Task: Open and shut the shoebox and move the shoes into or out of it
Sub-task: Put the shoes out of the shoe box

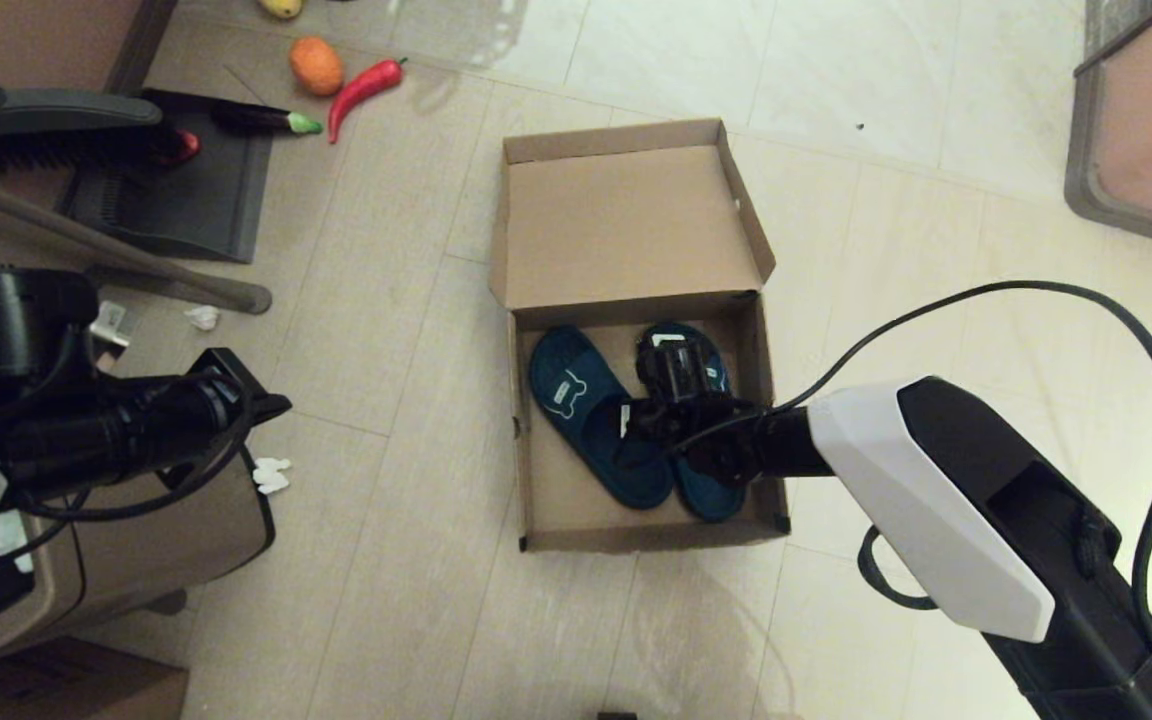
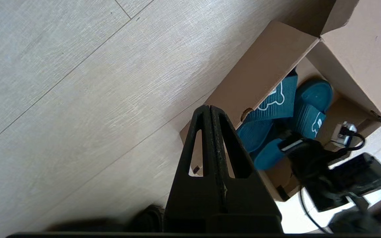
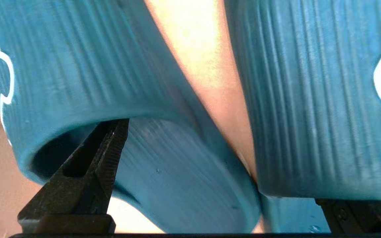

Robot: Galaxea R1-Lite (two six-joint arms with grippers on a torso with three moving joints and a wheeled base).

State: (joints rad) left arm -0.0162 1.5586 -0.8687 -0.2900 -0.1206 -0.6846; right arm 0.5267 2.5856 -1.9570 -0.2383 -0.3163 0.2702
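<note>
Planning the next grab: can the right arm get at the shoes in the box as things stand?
Probably yes: the shoebox lid is folded back, and the right gripper is open inside, one finger under a strap of the shoes.

A home: tiled floor (image 1: 386,330), dustpan (image 1: 176,190) and brush (toy vegetables nearby).

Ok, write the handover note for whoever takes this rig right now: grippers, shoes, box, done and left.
Right gripper: open, down inside the shoebox, one finger slid under the strap of one slipper, the other finger beside the second slipper; nothing lifted.
Left gripper: shut, empty, parked over the floor to the left of the box.
Shoes: both lie side by side on the box floor.
Shoebox: on the floor, lid folded fully back.
Done: box is open.
Left: it looks like a grasp is being set up; whichever way the shoes go, the lid is yet to be shut.
</note>
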